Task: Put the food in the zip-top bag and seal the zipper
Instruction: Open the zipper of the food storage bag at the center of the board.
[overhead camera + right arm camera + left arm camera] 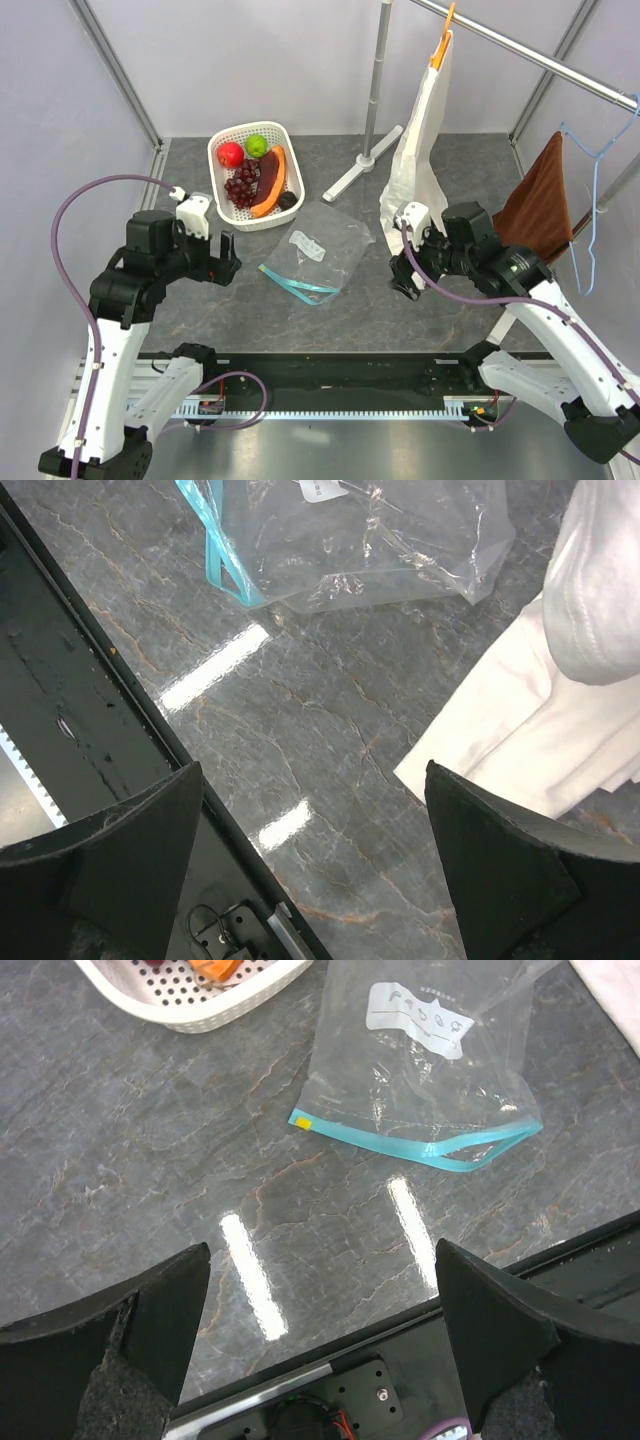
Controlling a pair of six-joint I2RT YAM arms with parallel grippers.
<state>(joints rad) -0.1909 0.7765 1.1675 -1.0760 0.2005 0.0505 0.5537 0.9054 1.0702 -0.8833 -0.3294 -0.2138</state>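
With left gripper (322,1260) and right gripper (312,775) being held wide and empty, the limp zip-top bag (322,245) is being left prone to sliding, partly open, on the glossy table (150,1160).

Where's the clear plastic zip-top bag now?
Top view: the clear zip-top bag lies mid-table, just right of and below the white perforated basket.

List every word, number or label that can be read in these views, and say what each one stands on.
White label on the zip-top bag: one line of dark handwriting, too blurred to read with any certainty.
Yellow tab at the end of the zipper: no text visible on it.
Nothing else in any view carries legible text.
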